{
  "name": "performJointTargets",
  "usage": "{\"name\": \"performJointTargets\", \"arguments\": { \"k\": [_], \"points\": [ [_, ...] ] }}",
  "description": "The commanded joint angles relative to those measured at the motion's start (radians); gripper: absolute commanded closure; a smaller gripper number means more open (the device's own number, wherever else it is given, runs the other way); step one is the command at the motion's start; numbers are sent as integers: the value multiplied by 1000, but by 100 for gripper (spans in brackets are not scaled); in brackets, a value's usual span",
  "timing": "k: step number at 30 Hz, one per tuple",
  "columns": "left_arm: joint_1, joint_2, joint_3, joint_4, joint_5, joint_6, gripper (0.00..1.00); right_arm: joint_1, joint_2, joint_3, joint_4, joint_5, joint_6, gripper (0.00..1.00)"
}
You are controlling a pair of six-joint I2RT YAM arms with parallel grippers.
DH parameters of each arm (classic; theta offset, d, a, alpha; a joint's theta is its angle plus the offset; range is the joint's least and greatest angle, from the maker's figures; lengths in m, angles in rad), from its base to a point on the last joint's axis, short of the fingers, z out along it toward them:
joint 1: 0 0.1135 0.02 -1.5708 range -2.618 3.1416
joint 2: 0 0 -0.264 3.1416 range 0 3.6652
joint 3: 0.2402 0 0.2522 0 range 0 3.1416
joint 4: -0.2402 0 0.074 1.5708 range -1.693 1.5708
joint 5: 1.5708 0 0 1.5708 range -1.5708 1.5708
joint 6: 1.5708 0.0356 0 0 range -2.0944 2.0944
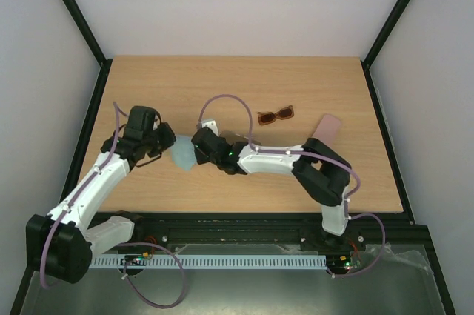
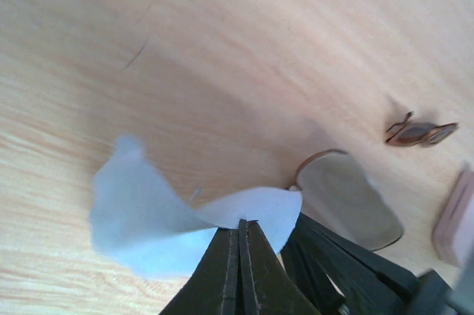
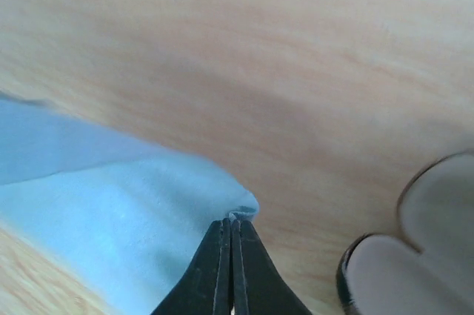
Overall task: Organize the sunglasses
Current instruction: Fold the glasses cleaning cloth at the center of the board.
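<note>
A light blue cloth (image 1: 183, 155) hangs above the table between my two grippers. My left gripper (image 1: 167, 142) is shut on one edge of the cloth (image 2: 141, 219). My right gripper (image 1: 197, 150) is shut on a fold at the cloth's (image 3: 111, 211) other side. An open glasses case lies just beyond the cloth, next to my right gripper, and its two halves show at the lower right of the right wrist view. The reddish-brown sunglasses (image 1: 275, 115) rest further back on the table, apart from both grippers, and they look small in the left wrist view (image 2: 419, 133).
A flat pink case (image 1: 326, 128) lies right of the brown pair, near my right arm's elbow, with its edge at the right border of the left wrist view (image 2: 453, 220). The wooden table (image 1: 237, 81) has black rails along its sides.
</note>
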Motion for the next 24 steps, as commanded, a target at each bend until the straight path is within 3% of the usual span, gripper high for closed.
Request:
{"name": "performJointTargets", "arguments": {
  "k": [1, 8, 16, 24],
  "points": [
    [22, -28, 58, -51, 0, 41, 98, -8, -120, -9, -44, 70, -34, 99],
    [24, -76, -33, -52, 47, 25, 98, -8, -203, -128, -17, -76, -34, 99],
    [24, -165, -206, -24, 193, -15, 98, -6, -284, -307, 33, -290, -58, 99],
    [23, -269, -189, -151, 283, -45, 98, 16, -438, -334, 30, -493, -6, 99]
  ]
}}
